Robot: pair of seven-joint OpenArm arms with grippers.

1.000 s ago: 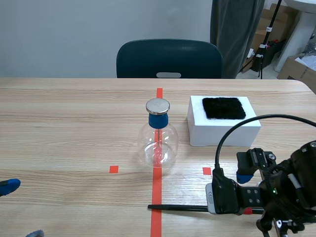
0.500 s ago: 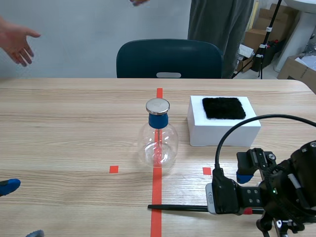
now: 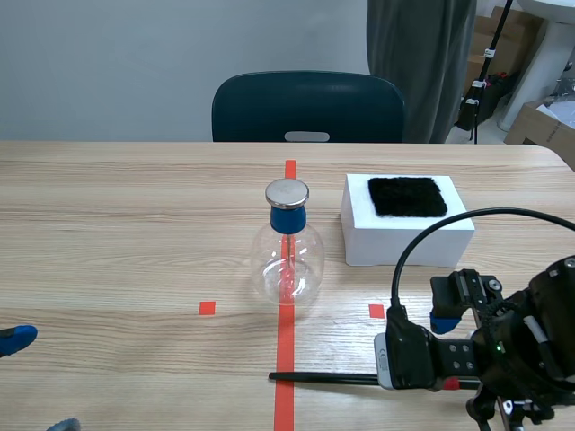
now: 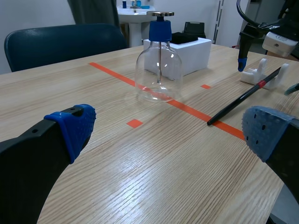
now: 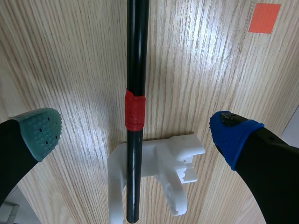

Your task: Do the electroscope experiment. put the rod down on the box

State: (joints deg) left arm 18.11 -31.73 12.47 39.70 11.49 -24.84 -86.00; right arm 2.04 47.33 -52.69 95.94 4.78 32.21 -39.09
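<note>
The black rod (image 5: 135,70) with a red band lies flat on the table, its near end resting in a small white stand (image 5: 161,161). My right gripper (image 5: 135,130) hangs open over it, one finger on each side, not touching. In the scene view the rod (image 3: 323,378) crosses the red tape line near the front edge, and the right gripper (image 3: 449,359) is over its right end. The white box (image 3: 409,238) with a black cloth (image 3: 407,196) on top stands beyond it. My left gripper (image 4: 166,130) is open, low at the front left, holding nothing.
A clear flask electroscope (image 3: 287,260) with a blue neck and metal cap stands on the tape line at the table's middle, left of the box. A dark chair (image 3: 307,108) is behind the table. A grey curtain hangs at the back right.
A person's hand that showed at the far left half a second ago is gone, and the curtain at the back has shifted. Neither arm has moved, nor the rod.
</note>
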